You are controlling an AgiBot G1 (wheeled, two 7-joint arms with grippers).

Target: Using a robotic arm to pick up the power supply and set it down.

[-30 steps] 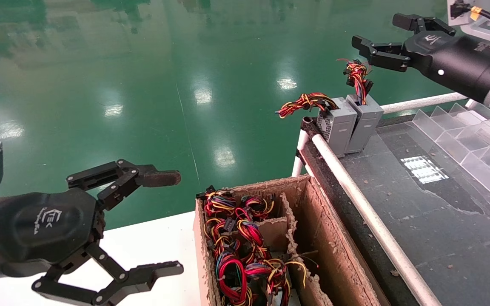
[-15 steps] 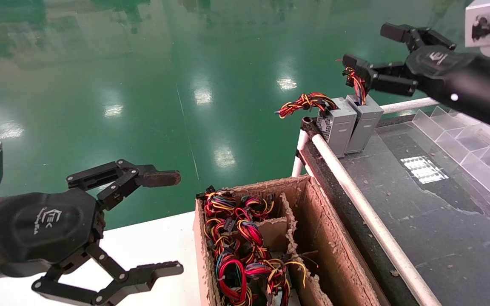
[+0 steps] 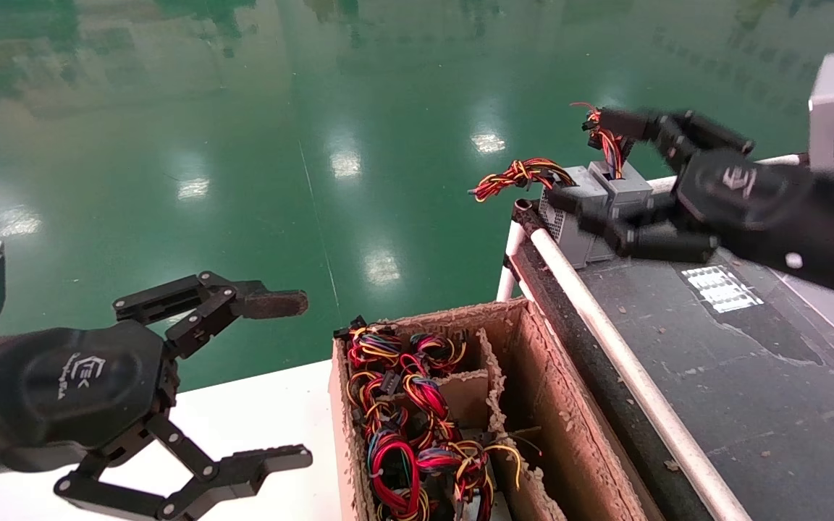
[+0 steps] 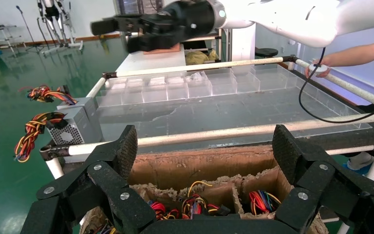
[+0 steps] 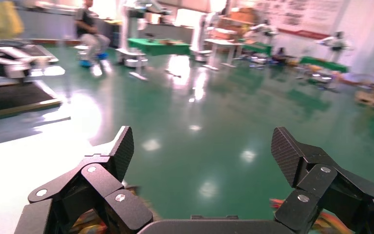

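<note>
The robotic arm's right gripper is spread wide at the far left corner of the dark bench, its fingers above the power supply, with nothing between them; the blurred fingers make contact impossible to judge, and nothing is clamped. The power supply is upright at that corner, its red, yellow and black wire bundle rising from its top end. Touching it on the side toward the bench's left edge stands a second grey box with a perforated face, whose wires fan out sideways past the white rail along that edge. In the right wrist view the spread fingers frame green floor and, at the bottom, some coloured wires. Below the bench's left edge sits a worn cardboard box with dividers, stuffed with coloured wire harnesses. The left gripper, also open and empty, hangs over the white table near the cardboard box, well apart from the power supply.
</note>
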